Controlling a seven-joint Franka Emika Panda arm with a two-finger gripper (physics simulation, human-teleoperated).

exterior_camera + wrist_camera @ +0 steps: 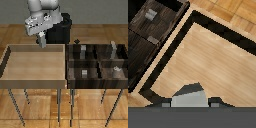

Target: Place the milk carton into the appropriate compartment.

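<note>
A wooden plank floor fills the room. Two leggy bins stand side by side on it. The light wooden bin sits on the exterior view's left, and the dark wooden divider bin, with four compartments, sits on the exterior view's right. The gripper hangs above the light bin's far edge. The wrist view shows the milk carton clamped between its fingers. Small grey objects lie among the dark dividers.
</note>
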